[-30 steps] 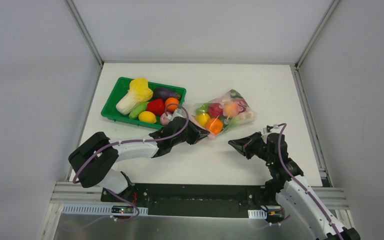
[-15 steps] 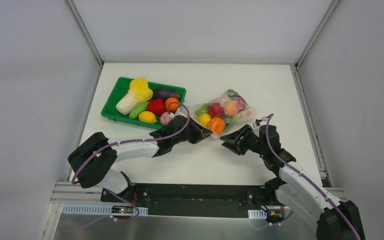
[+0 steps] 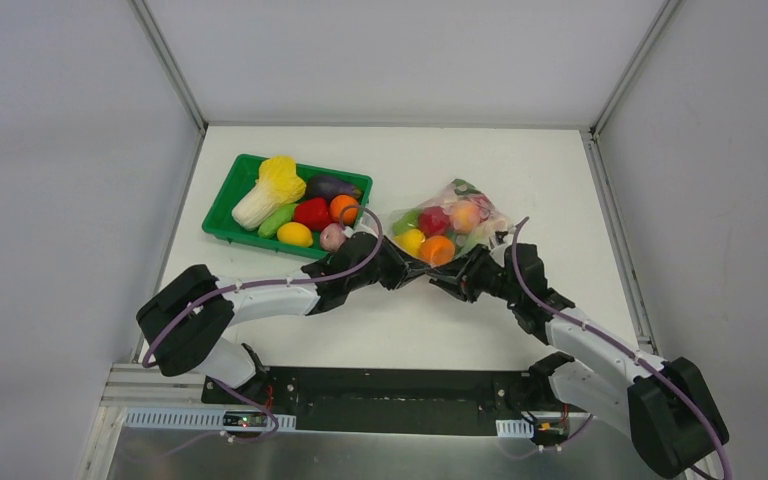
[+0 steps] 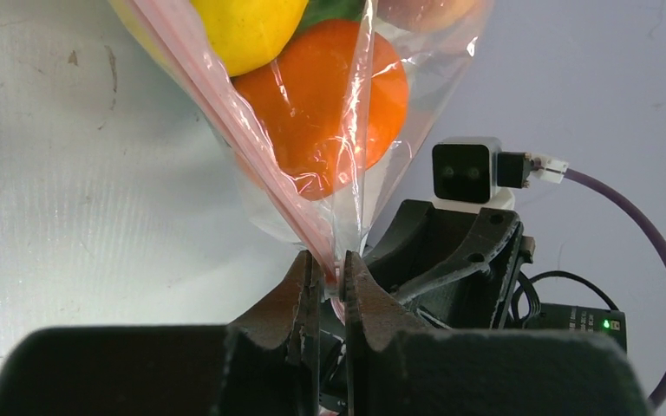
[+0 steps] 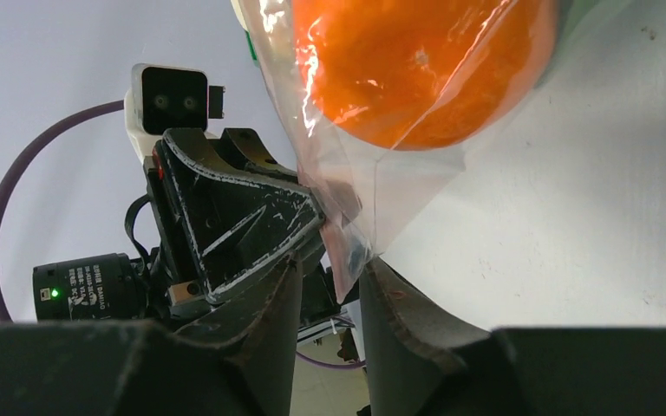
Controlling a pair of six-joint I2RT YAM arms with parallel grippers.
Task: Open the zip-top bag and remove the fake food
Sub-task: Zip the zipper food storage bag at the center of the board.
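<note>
Left end effector [image 4: 329, 265] pinches the zip-top bag [image 4: 357, 201] by its corner; right end effector [image 5: 334, 270] straddles it, jaws apart.

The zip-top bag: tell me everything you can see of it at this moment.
The zip-top bag is a clear, soft, crinkled plastic pouch with a pink zip strip along one edge. It bulges with fake food: orange, yellow, red, peach and green pieces. It lies on the white table, right of the green tray. The left gripper pinches its near corner at the strip. The right gripper straddles the same corner, jaws apart.
</note>
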